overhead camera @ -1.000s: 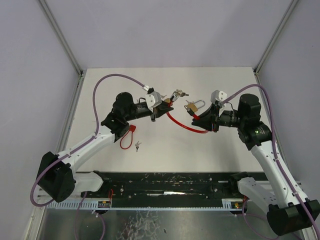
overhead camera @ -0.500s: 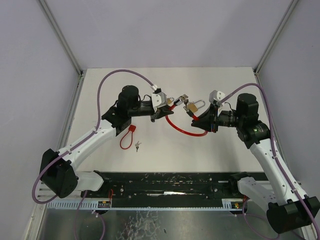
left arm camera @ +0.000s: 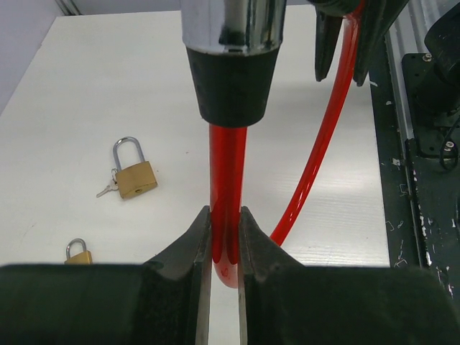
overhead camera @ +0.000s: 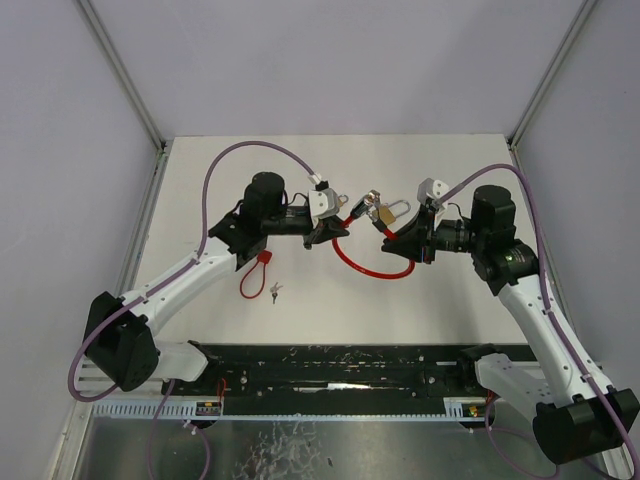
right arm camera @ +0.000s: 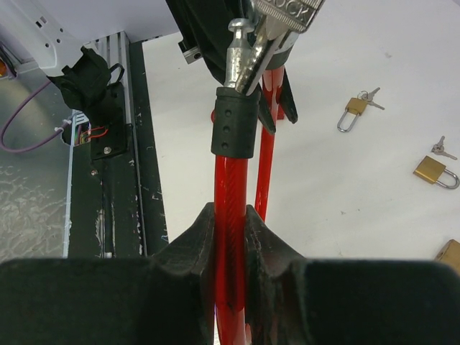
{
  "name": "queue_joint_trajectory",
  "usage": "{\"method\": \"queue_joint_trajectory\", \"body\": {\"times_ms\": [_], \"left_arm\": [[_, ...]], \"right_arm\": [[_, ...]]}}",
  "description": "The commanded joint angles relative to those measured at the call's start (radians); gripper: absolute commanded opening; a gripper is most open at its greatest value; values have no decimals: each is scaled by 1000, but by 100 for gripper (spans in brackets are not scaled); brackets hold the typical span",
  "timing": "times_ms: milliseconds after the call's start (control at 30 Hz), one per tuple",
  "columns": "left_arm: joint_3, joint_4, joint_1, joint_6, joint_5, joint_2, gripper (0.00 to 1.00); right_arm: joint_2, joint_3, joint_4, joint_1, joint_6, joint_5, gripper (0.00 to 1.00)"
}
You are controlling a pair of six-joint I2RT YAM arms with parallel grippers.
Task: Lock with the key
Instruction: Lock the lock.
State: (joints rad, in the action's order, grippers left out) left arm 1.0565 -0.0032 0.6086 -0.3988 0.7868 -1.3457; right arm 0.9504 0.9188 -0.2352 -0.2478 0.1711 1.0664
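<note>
A red cable lock (overhead camera: 372, 268) hangs in a loop between my two grippers. My left gripper (overhead camera: 335, 224) is shut on one end of the cable (left arm camera: 225, 180), just below a black collar and the chrome lock body (left arm camera: 231, 29). My right gripper (overhead camera: 397, 240) is shut on the other end (right arm camera: 231, 194), below its black collar (right arm camera: 233, 123) and metal pin (right arm camera: 240, 50). The pin tip lies against the lock body (right arm camera: 289, 10). The two ends meet above the table (overhead camera: 372, 200); small keys seem to hang there.
A brass padlock (overhead camera: 388, 212) lies on the white table just behind the grippers. A second red cable lock (overhead camera: 254, 276) with keys (overhead camera: 275, 291) lies at the left. More brass padlocks show in the wrist views (left arm camera: 134, 177) (right arm camera: 352, 108) (right arm camera: 432, 171).
My left gripper has lowered a little and turned, bringing its lock end up to the right gripper's end. The cable loop has narrowed. The right gripper has shifted only slightly.
</note>
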Motion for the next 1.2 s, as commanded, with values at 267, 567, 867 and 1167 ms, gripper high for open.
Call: {"method": "queue_joint_trajectory", "body": {"times_ms": [267,567,867,1167], "left_arm": [[40,-47,11,-28,51,19,1],[42,-67,11,-43,62,27,1],[53,-84,11,-46,70,24,1],[101,-222,13,-131,23,17,1]], "right_arm": [[6,18,48,14,18,-36,0],[9,23,32,14,33,-50,0],[30,30,4,14,54,-41,0],[45,48,-44,13,95,-42,0]]}}
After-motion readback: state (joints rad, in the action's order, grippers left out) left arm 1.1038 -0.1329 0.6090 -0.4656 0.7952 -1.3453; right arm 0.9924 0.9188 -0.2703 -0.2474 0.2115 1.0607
